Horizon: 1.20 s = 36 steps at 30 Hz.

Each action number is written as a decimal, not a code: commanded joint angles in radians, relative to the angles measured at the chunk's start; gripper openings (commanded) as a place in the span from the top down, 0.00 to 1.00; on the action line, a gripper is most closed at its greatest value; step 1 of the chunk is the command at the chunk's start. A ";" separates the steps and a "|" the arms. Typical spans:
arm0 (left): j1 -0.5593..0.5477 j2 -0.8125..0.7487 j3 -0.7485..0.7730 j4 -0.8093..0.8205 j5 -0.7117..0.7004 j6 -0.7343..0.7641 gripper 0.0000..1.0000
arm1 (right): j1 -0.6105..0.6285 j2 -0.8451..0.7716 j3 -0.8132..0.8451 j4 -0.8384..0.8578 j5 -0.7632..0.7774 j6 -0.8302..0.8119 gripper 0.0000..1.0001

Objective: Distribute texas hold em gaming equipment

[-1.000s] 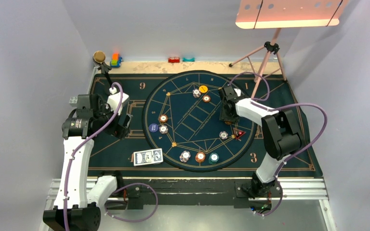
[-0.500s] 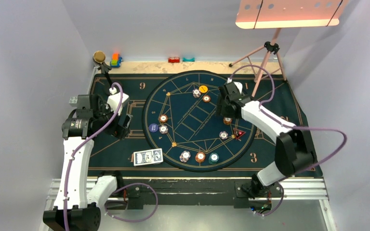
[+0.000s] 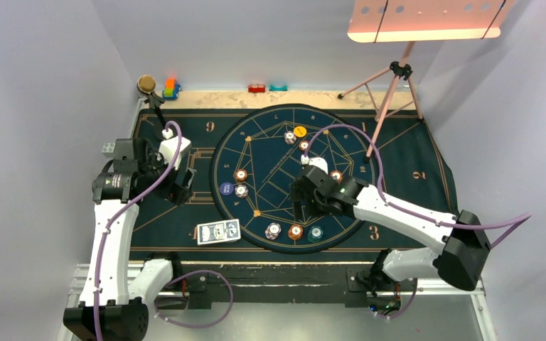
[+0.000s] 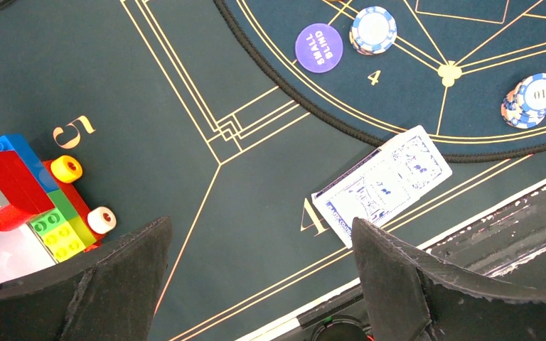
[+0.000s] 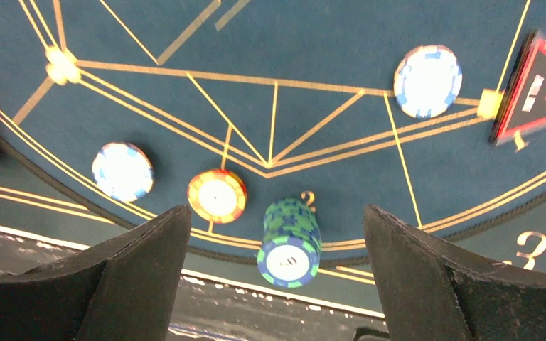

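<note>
A deck of blue-backed cards [image 3: 218,231] lies on the dark cloth near the front edge, left of the round mat. It also shows in the left wrist view [image 4: 382,184]. White [image 3: 274,230], orange [image 3: 296,231] and teal [image 3: 316,232] chip stacks stand on the mat's near rim. My right gripper [image 3: 301,203] hangs open just above them. In the right wrist view the teal stack [image 5: 289,241] sits between the open jaws of my right gripper [image 5: 277,277], apart from both. My left gripper [image 3: 183,186] is open and empty over the cloth left of the mat, also seen in its wrist view [image 4: 259,284].
The purple small-blind button [image 4: 319,47] and more chips [image 3: 240,175] lie on the round mat [image 3: 256,142], with an orange button [image 3: 300,131] at the back. A red triangle marker [image 5: 533,89] lies right of the gripper. Toy blocks [image 4: 28,195] sit by the left gripper. A tripod [image 3: 391,85] stands back right.
My right arm has swung from the mat's far right side forward and left. Its gripper now sits over the near chip stacks. The left arm has not moved.
</note>
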 commanded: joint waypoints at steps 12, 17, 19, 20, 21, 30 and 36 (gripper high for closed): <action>0.005 0.000 0.031 0.004 0.024 -0.003 0.00 | 0.092 -0.032 -0.177 -0.007 -0.017 0.154 0.16; 0.004 0.005 0.030 0.006 0.020 -0.004 0.00 | 0.092 -0.029 -0.209 0.015 -0.020 0.155 0.24; 0.005 0.005 0.031 0.006 0.019 -0.004 0.00 | 0.092 -0.020 -0.220 0.028 -0.024 0.157 0.28; 0.004 0.006 0.032 0.006 0.020 -0.004 0.00 | 0.092 -0.016 -0.224 0.035 -0.026 0.157 0.32; 0.004 0.006 0.032 0.006 0.019 -0.004 0.00 | 0.092 -0.011 -0.229 0.043 -0.029 0.158 0.35; 0.005 -0.003 0.026 0.006 0.005 0.005 0.00 | 0.092 -0.014 -0.229 0.051 -0.037 0.162 0.59; 0.005 -0.006 0.022 0.010 0.006 0.005 0.00 | 0.092 -0.049 -0.182 -0.007 -0.031 0.155 0.67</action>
